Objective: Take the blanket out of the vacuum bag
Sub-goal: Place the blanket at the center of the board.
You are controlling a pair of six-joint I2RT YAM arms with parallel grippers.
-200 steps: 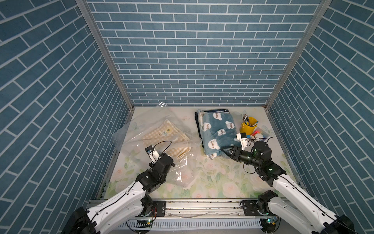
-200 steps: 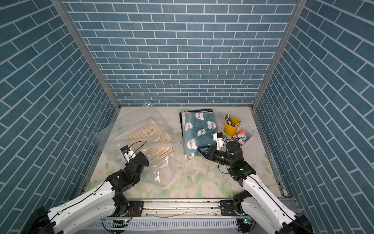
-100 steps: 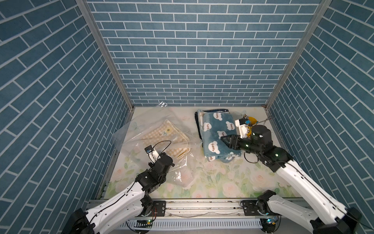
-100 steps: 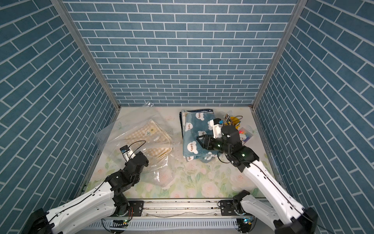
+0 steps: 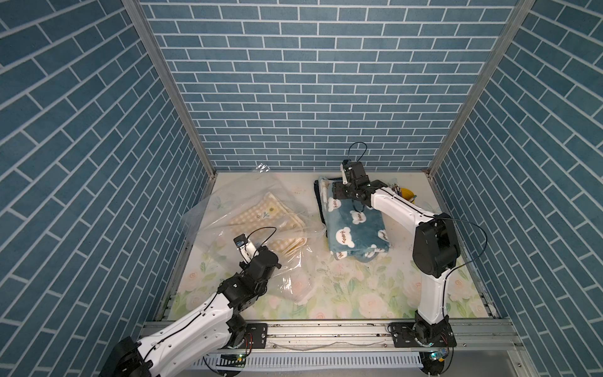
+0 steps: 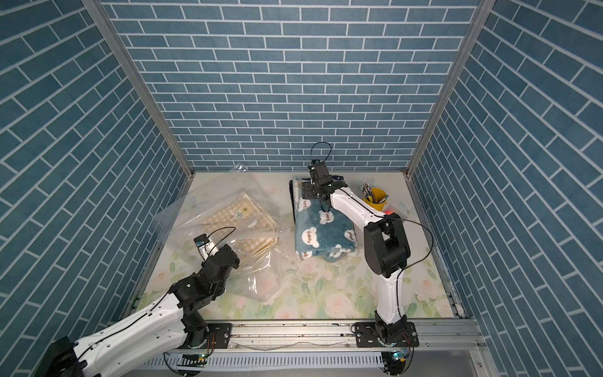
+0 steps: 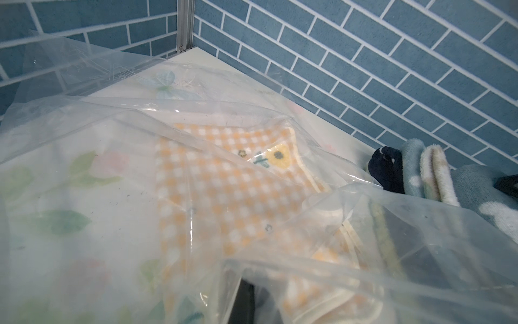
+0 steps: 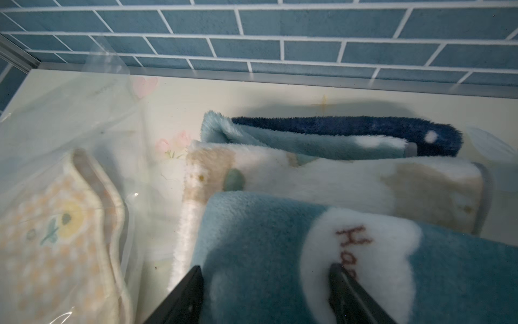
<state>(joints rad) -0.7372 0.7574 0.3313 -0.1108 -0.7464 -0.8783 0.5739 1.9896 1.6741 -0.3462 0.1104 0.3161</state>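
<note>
Operator: Fingers on the right arm: state?

Tech: Right fingers [image 8: 185, 297] stand wide apart and grip nothing. They sit over the far end of the blue blanket [image 8: 252, 238], one over blue fabric and the other over a white cloud patch with red lettering. Contact with the fabric cannot be confirmed.

Operator: Left fingers?

Tech: Left fingers [image 7: 247, 304] are closed. Film of the bag [image 5: 208, 212] is bunched round them and tents up from that spot, so they pinch the film at the bag's near part. Only one dark finger shows through the plastic in the left wrist view.

Operator: Layout, largest item first.

Tech: Surface [image 5: 359, 293]: floral print, enclosed by blue brick panels.
Bag: clear and crinkled, spread over the left half. Its far corner curls up by the back wall.
Blue blanket: folded, right of centre, just beside the bag. It tops a stack that includes a cream blanket [image 8: 336, 176] and a navy one [image 8: 364, 129].
Checked blanket [image 5: 266, 212]: yellow and white with a flower motif, folded. It lies inside the bag toward its right side and is seen through the film in both top views.
Cup [image 6: 377, 199]: yellow, holding pens, near the far right corner beside the right arm.
</note>
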